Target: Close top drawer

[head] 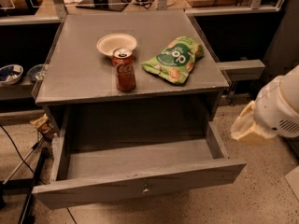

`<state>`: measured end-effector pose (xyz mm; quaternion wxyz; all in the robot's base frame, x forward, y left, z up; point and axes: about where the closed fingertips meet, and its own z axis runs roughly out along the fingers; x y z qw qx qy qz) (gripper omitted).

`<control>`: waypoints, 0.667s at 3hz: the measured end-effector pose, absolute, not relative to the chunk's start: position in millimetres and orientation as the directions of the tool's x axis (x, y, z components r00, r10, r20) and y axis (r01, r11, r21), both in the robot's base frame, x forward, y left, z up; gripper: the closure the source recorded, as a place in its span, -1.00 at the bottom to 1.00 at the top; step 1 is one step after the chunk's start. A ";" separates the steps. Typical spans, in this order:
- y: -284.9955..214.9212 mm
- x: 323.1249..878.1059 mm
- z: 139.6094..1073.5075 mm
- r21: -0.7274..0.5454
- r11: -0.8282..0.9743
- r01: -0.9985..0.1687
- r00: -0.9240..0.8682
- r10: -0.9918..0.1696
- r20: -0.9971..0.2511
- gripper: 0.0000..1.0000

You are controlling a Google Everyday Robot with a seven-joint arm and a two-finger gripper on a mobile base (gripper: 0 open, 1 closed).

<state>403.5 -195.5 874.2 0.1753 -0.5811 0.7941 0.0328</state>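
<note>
Drawer (117, 186) open below bowl (117, 44), can (125, 70) and snack bag (174, 59); pincer (245, 125) right of it, state unclear.

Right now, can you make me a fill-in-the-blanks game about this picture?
The top drawer is ____, not shut.
The snack bag beside the soda can is coloured ____.
The gripper hangs near the picture's ____ edge, not touching the drawer.
Missing words: open, green, right.

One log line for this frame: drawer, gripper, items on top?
top drawer: pulled fully open | gripper: off drawer's right side, not touching | cabinet top: soda can, bowl, green snack bag
</note>
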 end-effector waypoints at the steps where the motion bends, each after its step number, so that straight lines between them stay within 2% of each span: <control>1: -180.2 401.1 838.6 -0.094 0.315 -0.945 -0.268 -0.903 -0.336 1.00; 2: -180.2 400.2 836.6 -0.091 0.315 -0.945 -0.269 -0.903 -0.335 1.00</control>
